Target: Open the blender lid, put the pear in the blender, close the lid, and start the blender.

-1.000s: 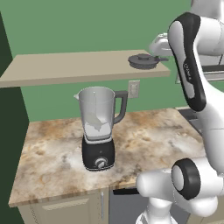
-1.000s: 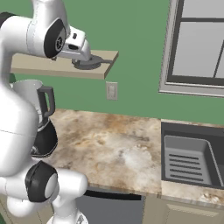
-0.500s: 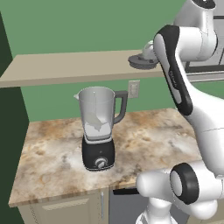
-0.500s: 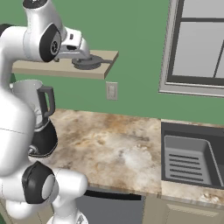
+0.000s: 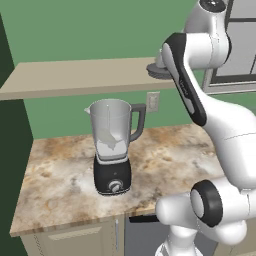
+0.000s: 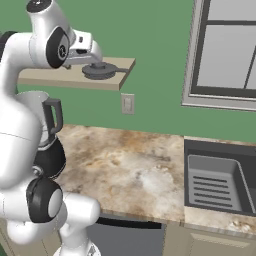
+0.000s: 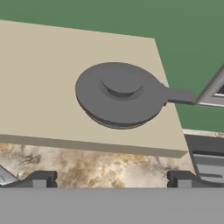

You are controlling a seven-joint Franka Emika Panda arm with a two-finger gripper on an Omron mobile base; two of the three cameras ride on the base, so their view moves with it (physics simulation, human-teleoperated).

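The blender (image 5: 113,150) stands on the counter with its clear jar open at the top. A pale rounded shape low inside the jar looks like the pear (image 5: 110,140). The dark grey blender lid (image 7: 119,94) lies flat on the wooden shelf (image 7: 39,87), near its right end, and is also seen as the lid (image 6: 102,70) and the lid (image 5: 157,72). My gripper (image 7: 110,181) is open, fingertips wide apart, hovering above and just back from the lid without touching it. From the right base, the gripper (image 6: 94,56) hangs over the shelf beside the lid.
The marbled counter (image 6: 130,165) runs right to a dark sink (image 6: 215,182) under a window (image 6: 225,50). A wall outlet (image 6: 128,103) sits below the shelf's end. My arm's upper links (image 5: 190,75) cross in front of the shelf.
The arm's upper links have swung left across the shelf's end. The hand stays near the lid, which lies unmoved on the shelf. The blender has not moved.
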